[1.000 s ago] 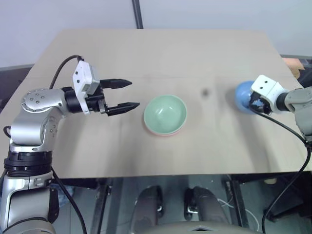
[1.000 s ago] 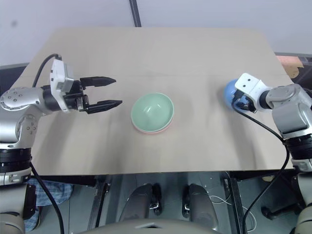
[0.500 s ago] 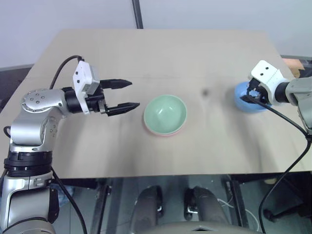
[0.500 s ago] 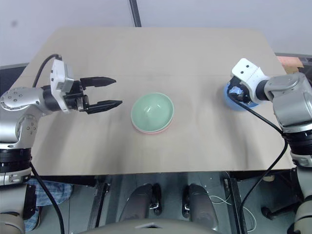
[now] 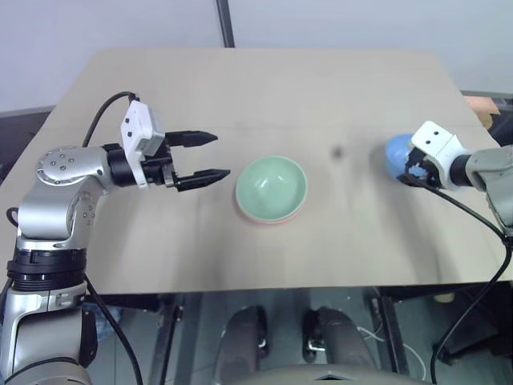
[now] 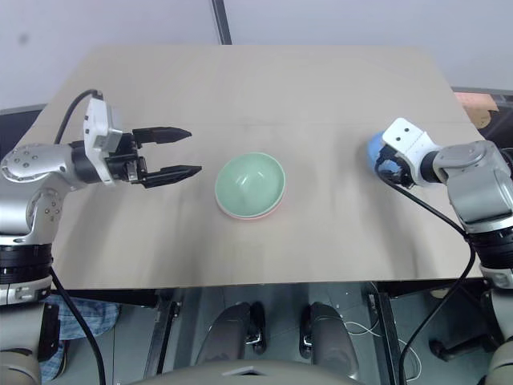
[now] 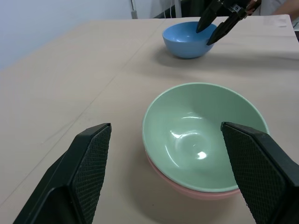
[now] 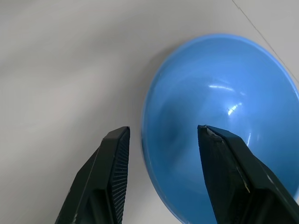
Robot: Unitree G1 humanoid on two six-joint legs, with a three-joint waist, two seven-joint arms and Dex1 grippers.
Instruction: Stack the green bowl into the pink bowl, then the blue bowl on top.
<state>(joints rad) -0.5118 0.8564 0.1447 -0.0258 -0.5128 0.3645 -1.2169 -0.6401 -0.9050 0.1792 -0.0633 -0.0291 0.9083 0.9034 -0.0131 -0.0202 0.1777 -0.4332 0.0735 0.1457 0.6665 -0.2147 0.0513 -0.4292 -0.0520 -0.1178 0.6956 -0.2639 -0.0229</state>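
With green (image 5: 272, 185) already nested in pink (image 5: 268, 216), the spread right claw (image 8: 161, 140) straddled the blue bowl's (image 8: 219, 121) six-o'clock rim — next, clench and lift — left claw (image 5: 210, 156) idle, released.

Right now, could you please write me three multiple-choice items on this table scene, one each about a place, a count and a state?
1. Where is the green bowl?
A. Nested in the pink bowl
B. Inside the blue bowl
C. Upside down beside the pink bowl

2. How many bowls are there?
A. Two
B. Three
C. Four

3. How does the right gripper stand at the blue bowl?
A. Jaws shut above it
B. Lifting it
C. Jaws open astride its rim

Key: 1 A, pink shows beneath the green rim; 2 B, green, pink, blue; 3 C, one finger inside, one outside, bowl on the table.
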